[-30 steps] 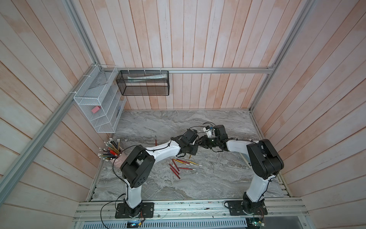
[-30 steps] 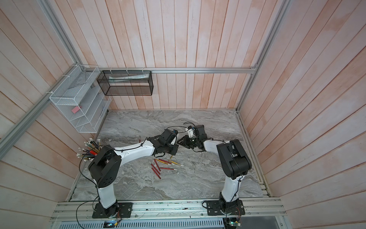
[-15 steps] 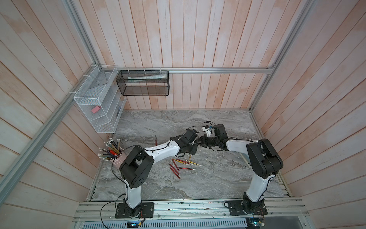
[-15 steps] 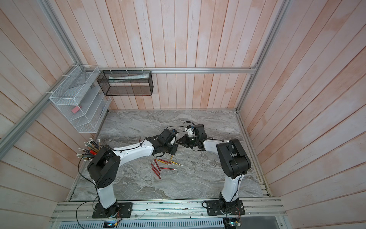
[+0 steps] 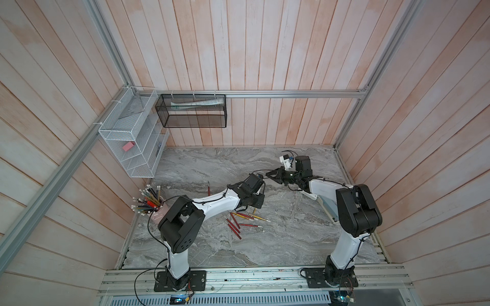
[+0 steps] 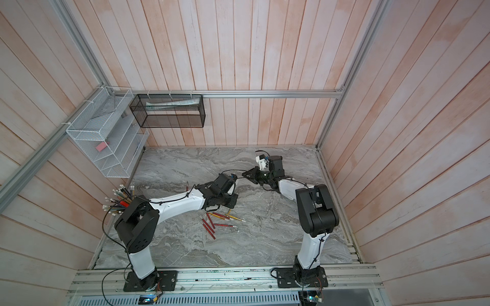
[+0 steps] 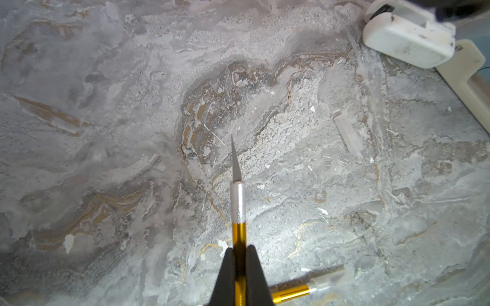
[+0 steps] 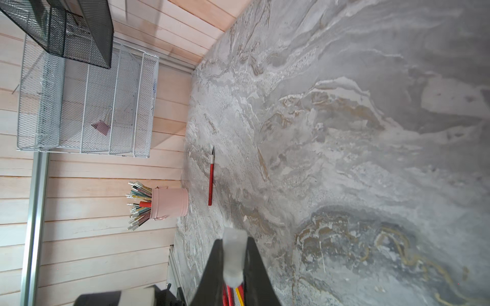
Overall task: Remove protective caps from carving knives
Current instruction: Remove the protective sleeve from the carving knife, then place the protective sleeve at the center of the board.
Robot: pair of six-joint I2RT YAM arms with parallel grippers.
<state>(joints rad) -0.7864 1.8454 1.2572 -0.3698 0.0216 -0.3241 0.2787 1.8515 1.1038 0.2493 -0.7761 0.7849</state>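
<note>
Out over the middle of the marble table (image 5: 278, 246), we see the left gripper (image 7: 240, 249) pinched shut on the handle of a yellow knife (image 7: 238, 233), with both black fingers (image 7: 225, 275) pressed against it. The knife sticks straight out past the fingertips. Its silver collar and bare grey blade (image 7: 235, 164) hang over the tabletop with nothing covering the tip. Just across from it the right gripper (image 8: 234, 239) is closed on a whitish cap (image 8: 233, 254), squeezed between its two fingers and clear of the knife. In both top views the two grippers are near each other but apart, with the right one a bit further back on the table.

Arm poses: the left arm (image 5: 212, 206) stands up from its base, folds at the elbow and reaches in toward the centre. The right arm (image 5: 355, 209) stands up from its base, folds at the elbow and reaches in toward the left arm's wrist.

Moving outward, a loose cap (image 7: 347, 135) lies flat on the marble. A second yellow knife (image 7: 291, 292) beside the left fingers has its own cap on. The pile of knives (image 5: 240, 221), red and yellow, lies just beside the left forearm on the side nearer the bases. One red knife (image 8: 211, 180) lies alone near the pink pot (image 8: 169, 202) of pencils (image 8: 136, 204) at the table's edge
</note>
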